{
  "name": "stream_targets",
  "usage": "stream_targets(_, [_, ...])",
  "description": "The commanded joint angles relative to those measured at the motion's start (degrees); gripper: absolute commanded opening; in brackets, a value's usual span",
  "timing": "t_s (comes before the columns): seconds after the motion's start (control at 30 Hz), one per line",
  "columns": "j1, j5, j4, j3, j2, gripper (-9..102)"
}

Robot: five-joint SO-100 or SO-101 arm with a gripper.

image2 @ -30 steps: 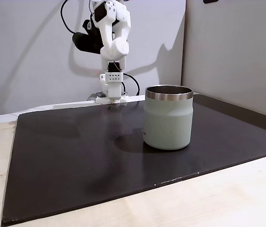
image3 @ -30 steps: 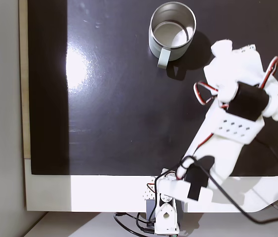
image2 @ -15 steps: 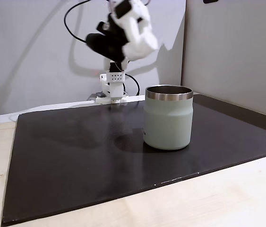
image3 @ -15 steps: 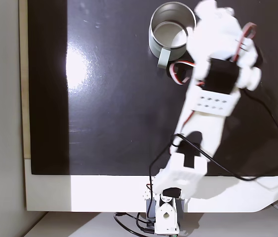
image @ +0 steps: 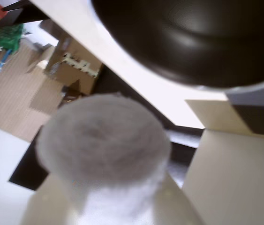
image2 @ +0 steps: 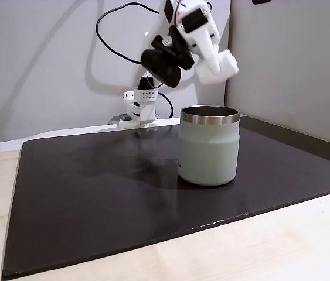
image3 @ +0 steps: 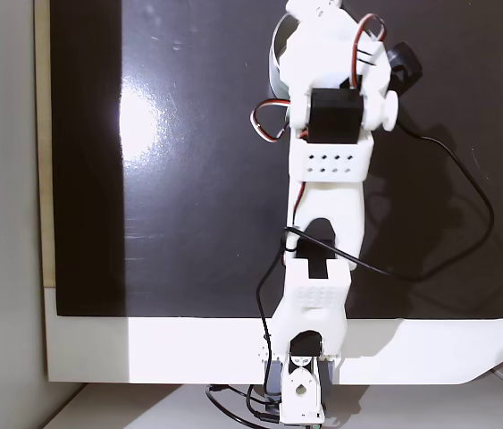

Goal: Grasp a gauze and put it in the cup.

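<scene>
Wrist view: hand (image: 108,206) (closed) round gauze (image: 104,150)

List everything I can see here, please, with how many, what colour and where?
gauze: one, white, held in the gripper, close to the wrist camera.
cup: one, pale green with steel rim, upright on the mat.
mat: one, black, covering the table.
table: one, light wood, under the mat.
cardboard boxes: a few, brown, on the floor in the wrist view.
arm: one, white, reaching over the cup.
gripper: one, white, above the cup.
</scene>
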Motion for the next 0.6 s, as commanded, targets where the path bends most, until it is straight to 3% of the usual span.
stream_targets(0.0, [-1.85,-0.88,1.05,-2.9,0.53,0])
stream_targets(0.57, [0.53,0.0,2.81,2.29,-0.26,0])
